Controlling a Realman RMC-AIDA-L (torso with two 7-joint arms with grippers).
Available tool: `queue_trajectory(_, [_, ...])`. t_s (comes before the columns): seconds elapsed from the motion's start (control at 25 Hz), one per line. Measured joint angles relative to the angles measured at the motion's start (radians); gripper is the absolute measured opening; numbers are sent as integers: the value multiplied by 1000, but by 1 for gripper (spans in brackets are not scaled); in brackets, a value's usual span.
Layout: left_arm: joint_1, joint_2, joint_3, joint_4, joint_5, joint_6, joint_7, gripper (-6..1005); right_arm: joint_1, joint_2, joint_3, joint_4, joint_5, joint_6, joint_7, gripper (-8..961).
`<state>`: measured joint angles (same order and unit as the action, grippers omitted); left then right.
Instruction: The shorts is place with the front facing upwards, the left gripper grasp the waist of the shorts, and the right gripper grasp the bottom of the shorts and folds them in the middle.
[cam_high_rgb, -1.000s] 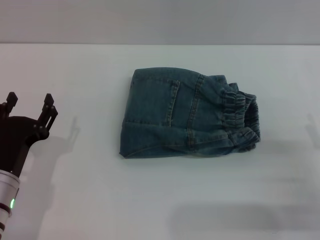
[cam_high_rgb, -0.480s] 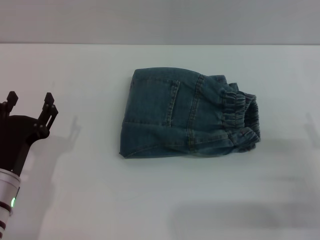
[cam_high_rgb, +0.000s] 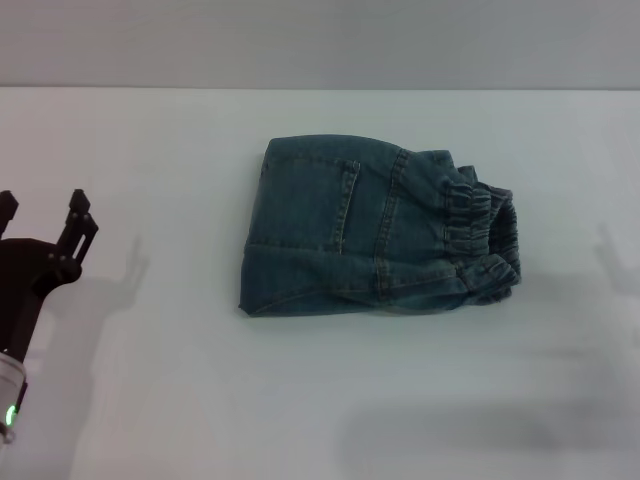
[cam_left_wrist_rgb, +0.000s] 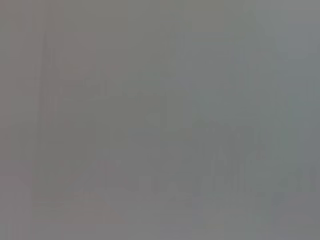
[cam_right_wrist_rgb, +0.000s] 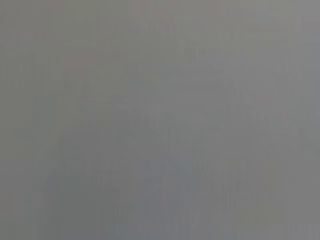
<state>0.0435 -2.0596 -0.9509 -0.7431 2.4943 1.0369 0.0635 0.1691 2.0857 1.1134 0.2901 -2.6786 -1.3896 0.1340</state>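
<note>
The blue denim shorts (cam_high_rgb: 360, 235) lie folded on the white table (cam_high_rgb: 150, 380) in the head view. The gathered elastic waist (cam_high_rgb: 485, 235) is at the right end and the fold edge is at the left. A pocket seam shows on top. My left gripper (cam_high_rgb: 40, 212) is open and empty at the far left edge, well apart from the shorts. Its silver arm with a green light (cam_high_rgb: 8, 412) runs off the lower left corner. The right gripper is out of view. Both wrist views show only plain grey.
The white table ends at a grey wall (cam_high_rgb: 320, 45) along the back. A faint shadow lies on the table at the lower right.
My left gripper has moved left and a little down, farther from the shorts. The shorts have not moved.
</note>
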Motion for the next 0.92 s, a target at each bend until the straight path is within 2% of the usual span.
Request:
queue_trajectory(0.2, [10, 0, 4, 0, 0, 36, 5, 795, -2, -3, 0, 3, 0, -4, 2, 715])
queue_trajectory(0.92, [-8, -2, 21, 27, 0, 20, -1, 795, 11, -1, 0, 0, 2, 15, -2, 716])
